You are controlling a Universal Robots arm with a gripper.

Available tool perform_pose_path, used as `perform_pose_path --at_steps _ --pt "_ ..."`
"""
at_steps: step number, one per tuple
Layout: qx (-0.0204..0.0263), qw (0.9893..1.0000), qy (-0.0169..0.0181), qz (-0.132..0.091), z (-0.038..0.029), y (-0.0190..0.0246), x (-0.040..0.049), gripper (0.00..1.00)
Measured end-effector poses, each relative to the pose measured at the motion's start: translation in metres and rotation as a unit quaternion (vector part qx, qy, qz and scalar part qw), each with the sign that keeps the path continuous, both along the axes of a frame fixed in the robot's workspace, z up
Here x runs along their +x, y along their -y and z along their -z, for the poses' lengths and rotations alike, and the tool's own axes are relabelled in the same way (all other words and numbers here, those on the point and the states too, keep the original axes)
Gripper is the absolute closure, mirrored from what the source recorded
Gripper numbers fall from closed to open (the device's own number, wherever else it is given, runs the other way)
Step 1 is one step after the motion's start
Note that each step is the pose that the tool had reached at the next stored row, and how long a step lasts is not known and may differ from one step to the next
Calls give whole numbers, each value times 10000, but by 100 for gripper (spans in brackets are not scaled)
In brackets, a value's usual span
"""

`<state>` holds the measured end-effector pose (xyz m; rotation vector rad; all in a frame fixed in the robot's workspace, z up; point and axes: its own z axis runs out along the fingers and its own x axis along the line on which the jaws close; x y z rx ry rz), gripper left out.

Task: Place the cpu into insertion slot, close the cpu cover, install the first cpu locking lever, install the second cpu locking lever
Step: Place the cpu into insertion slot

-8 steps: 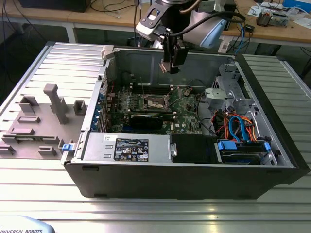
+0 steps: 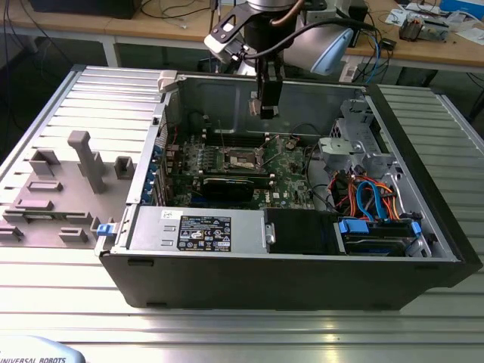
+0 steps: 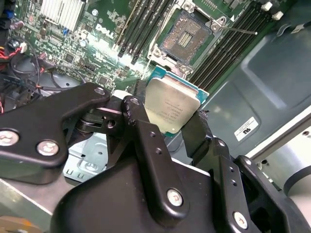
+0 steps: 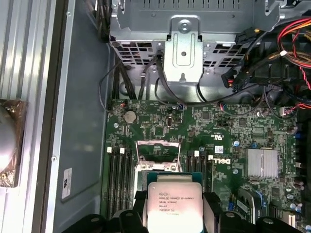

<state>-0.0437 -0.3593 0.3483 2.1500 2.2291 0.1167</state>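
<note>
My gripper [image 2: 266, 112] hangs inside the open computer case, above the green motherboard [image 2: 291, 178]. It is shut on the cpu [image 3: 172, 109], a flat silver-topped square chip pinched by its edges between the black fingers [image 3: 141, 131]. The insertion slot [image 3: 187, 36] lies uncovered on the board, its dark pin field framed by a silver rim, and the chip hovers above and a little to one side of it. In the first wrist view the cpu [image 4: 175, 206] sits just off the silver cpu cover [image 4: 158, 145], which looks swung open. A thin locking lever [image 3: 238, 30] sticks out beside the slot.
Long black memory slots [image 3: 141, 26] flank the socket on both sides. A drive cage [image 2: 355, 144] and coloured cables [image 2: 370, 197] fill the exterior view's right side of the case. The power supply [image 2: 197, 227] lies along the front wall. Grey fixtures [image 2: 83, 162] stand on the table at the exterior view's left.
</note>
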Motion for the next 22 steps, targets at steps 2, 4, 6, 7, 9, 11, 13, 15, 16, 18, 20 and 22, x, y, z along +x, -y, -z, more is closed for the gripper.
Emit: perform_pose_path --at_steps 2,4,6,7,9,11,13,15,16,18,20,22 --pt "0 10000 0 13 1 0 0 46" --pt "0 10000 0 14 1 0 0 46" --pt "0 10000 0 14 1 0 0 46" --pt "0 10000 0 15 1 0 0 46" --pt "0 10000 0 19 1 0 0 46" --pt "1 10000 1 52 4 -1 0 46" --pt "0 9999 0 168 10 -1 -4 46" --pt "0 9997 0 255 17 -1 -7 46" --pt "0 9996 0 289 22 0 -7 46" --pt "0 9994 1 360 37 -1 -9 46" --pt "1 9991 0 418 52 -1 -9 46" --pt "0 9989 0 458 66 -1 -10 46"
